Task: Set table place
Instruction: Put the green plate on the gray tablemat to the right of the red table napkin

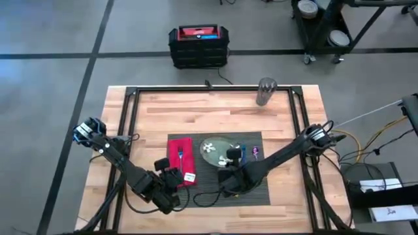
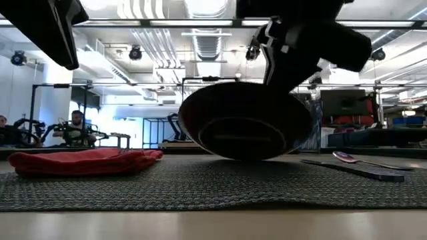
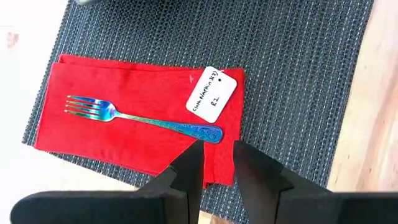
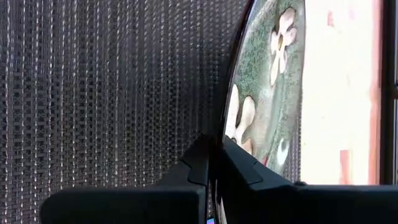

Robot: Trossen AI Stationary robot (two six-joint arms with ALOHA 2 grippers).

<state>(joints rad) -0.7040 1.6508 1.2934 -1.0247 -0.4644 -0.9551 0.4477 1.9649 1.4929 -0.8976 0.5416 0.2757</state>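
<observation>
A green plate with white flowers (image 1: pixel 215 149) stands tilted over the dark grey ribbed placemat (image 1: pixel 225 186), with my right gripper (image 1: pixel 231 157) shut on its rim. In the low view the plate's underside (image 2: pixel 243 123) faces the table's near edge. A red napkin with a white tag (image 3: pixel 124 124) lies on the mat's left part, and a fork (image 3: pixel 137 117) lies on it. My left gripper (image 3: pixel 217 158) is open just short of the fork's handle end, touching nothing. My right gripper pinches the plate's rim (image 4: pixel 225 134) on its near right side, one finger on the flowered top face and one on the underside. The held side is raised. The plate's lower edge (image 2: pixel 247 158) is at the mat; whether it touches there I cannot tell.
A spoon (image 2: pixel 357 159) and a dark knife (image 2: pixel 360 171) lie on the mat right of the plate. A clear cup (image 1: pixel 266 91) stands at the table's far right. The black rail frame (image 1: pixel 209 88) runs round the table. People sit in the room beyond.
</observation>
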